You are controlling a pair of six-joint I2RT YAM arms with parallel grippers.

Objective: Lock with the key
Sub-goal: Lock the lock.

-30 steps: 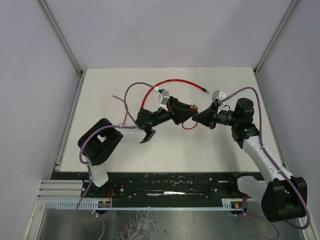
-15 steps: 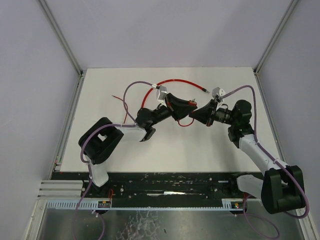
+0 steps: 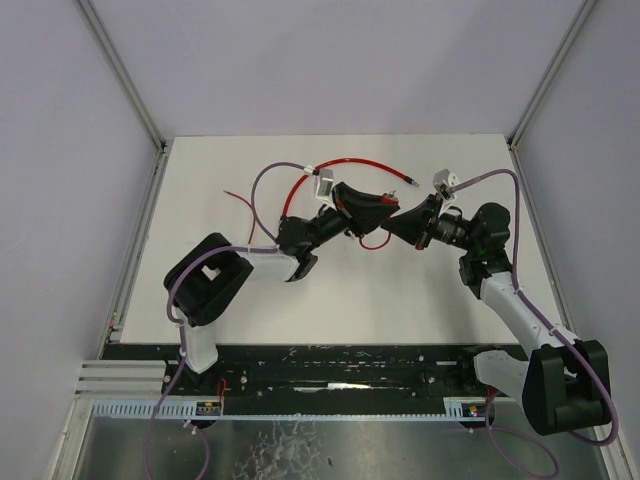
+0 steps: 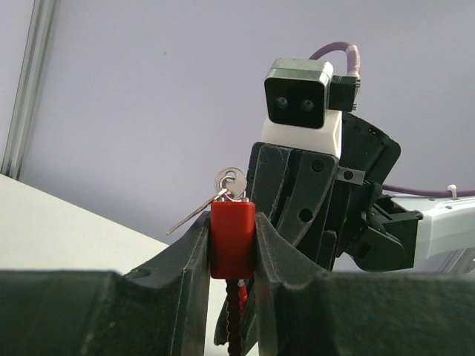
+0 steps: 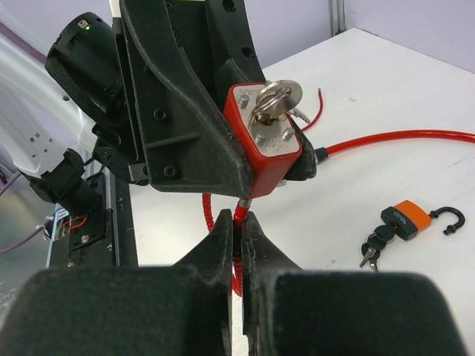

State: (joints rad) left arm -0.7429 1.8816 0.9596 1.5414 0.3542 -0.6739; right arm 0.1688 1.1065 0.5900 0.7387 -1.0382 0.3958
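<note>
A red lock (image 4: 232,237) is pinched between the fingers of my left gripper (image 4: 231,222), which is shut on it and holds it up above the table. A silver key (image 5: 276,96) on a ring sits in the keyhole of the lock (image 5: 263,144). The red cable (image 5: 238,215) leaves the lock's underside, and my right gripper (image 5: 237,226) is shut on it just below the body. In the top view the two grippers, left (image 3: 365,212) and right (image 3: 393,222), meet nose to nose at the table's middle.
An orange padlock (image 5: 404,220) with an open shackle and a bunch of keys (image 5: 373,243) lies on the white table (image 5: 386,81). A separate, thicker red cable (image 3: 330,163) loops across the back. A thin red wire (image 3: 240,197) lies at the left.
Both grippers have shifted a little toward the back of the table with the lock between them. The right wrist has rolled. Neither grip has changed.
</note>
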